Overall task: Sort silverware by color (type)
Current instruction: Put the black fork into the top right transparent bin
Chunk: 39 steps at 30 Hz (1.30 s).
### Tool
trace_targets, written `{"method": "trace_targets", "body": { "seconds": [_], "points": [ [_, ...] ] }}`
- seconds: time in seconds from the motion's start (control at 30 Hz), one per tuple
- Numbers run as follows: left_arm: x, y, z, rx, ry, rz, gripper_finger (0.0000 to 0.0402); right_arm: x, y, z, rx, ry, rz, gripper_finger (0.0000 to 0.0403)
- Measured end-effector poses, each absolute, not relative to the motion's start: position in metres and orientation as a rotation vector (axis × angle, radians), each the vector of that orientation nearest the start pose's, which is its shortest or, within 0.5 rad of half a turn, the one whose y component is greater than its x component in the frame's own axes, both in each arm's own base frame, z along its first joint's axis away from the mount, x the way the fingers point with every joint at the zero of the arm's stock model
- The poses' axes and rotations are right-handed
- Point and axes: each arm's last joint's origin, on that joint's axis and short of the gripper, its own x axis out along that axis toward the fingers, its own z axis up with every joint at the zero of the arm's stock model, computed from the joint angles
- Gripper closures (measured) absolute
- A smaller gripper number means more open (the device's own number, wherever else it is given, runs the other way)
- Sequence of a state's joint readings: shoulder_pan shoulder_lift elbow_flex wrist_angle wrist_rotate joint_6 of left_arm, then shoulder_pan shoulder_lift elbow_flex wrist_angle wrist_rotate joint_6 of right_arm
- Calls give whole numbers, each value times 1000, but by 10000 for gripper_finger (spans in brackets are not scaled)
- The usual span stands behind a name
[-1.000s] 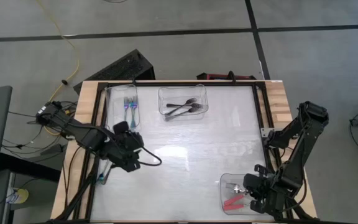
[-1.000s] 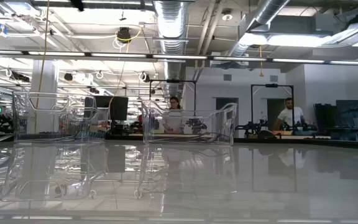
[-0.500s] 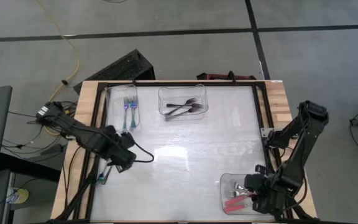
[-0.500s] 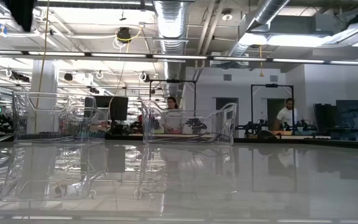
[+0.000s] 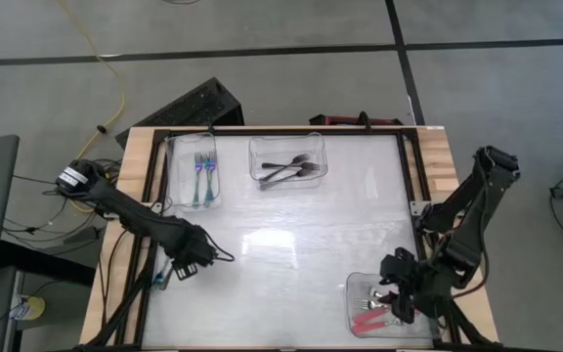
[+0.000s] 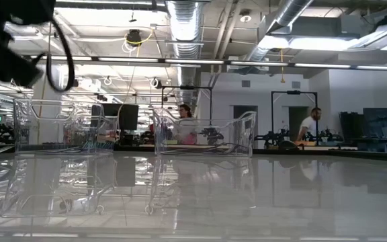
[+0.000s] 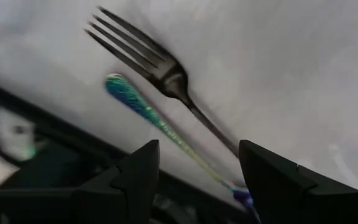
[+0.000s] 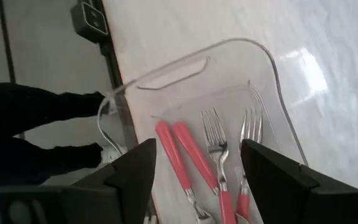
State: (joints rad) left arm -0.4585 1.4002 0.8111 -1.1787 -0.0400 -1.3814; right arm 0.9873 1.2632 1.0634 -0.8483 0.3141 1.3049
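Left gripper (image 5: 186,266) low over the table's (image 5: 291,235) left edge, fingers apart and holding nothing, poised over a blue-handled fork (image 7: 160,93) lying flat right beside the dark frame rail. Right gripper (image 5: 396,293) above the near-right tub (image 5: 352,284), fingers spread wide and empty, red-handled forks (image 8: 210,162) lying loose inside below it. Two more blue-handled forks (image 5: 203,176) in the far-left tub, black-handled forks (image 5: 289,170) in the far-middle tub. Probably light and stiff, that loose blue-handled fork, with a thin smooth handle apt to slip or pivot in the fingers; flat on a glossy top, so little room to get under. Best taken across the handle near the neck, close to the balance point, fingers straddling it squarely, minding the rail close alongside.
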Motion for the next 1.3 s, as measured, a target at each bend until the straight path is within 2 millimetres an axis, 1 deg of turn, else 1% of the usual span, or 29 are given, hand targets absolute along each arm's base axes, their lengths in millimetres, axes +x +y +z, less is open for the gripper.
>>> {"method": "trace_targets", "body": {
  "seconds": [0.13, 0.23, 0.33, 0.47, 0.53, 0.63, 0.87, 0.93, 1.0, 1.07, 1.17, 1.3],
  "points": [
    [165, -80, 155, -646, 1564, 861, 196, 147, 190, 286, 548, 1012, -26, 143],
    [162, -79, 142, -701, 1559, 845, 196, 152, 186, 285, 535, 1007, -38, 143],
    [158, -78, 137, -725, 1552, 845, 196, 158, 181, 285, 539, 1013, -47, 143],
    [157, -78, 134, -717, 1557, 834, 197, 164, 176, 285, 544, 1026, -50, 143],
    [158, -78, 134, -720, 1561, 814, 207, 166, 173, 285, 538, 1027, -56, 143],
    [163, -80, 133, -747, 1544, 750, 245, 169, 170, 285, 521, 1021, -56, 143],
    [170, -82, 133, -764, 1508, 659, 375, 176, 164, 285, 500, 1011, -67, 143],
    [173, -82, 135, -756, 1504, 640, 392, 177, 162, 285, 492, 1008, -69, 143],
    [178, -84, 140, -720, 1489, 602, 393, 179, 160, 285, 488, 1006, -73, 143],
    [188, -86, 147, -693, 1432, 558, 396, 181, 158, 285, 477, 1004, -73, 143],
    [210, -91, 166, -693, 1293, 457, 399, 183, 155, 285, 466, 1002, -79, 143],
    [239, -95, 196, -667, 1137, 270, 400, 187, 151, 285, 467, 996, -95, 143]
  ]
}}
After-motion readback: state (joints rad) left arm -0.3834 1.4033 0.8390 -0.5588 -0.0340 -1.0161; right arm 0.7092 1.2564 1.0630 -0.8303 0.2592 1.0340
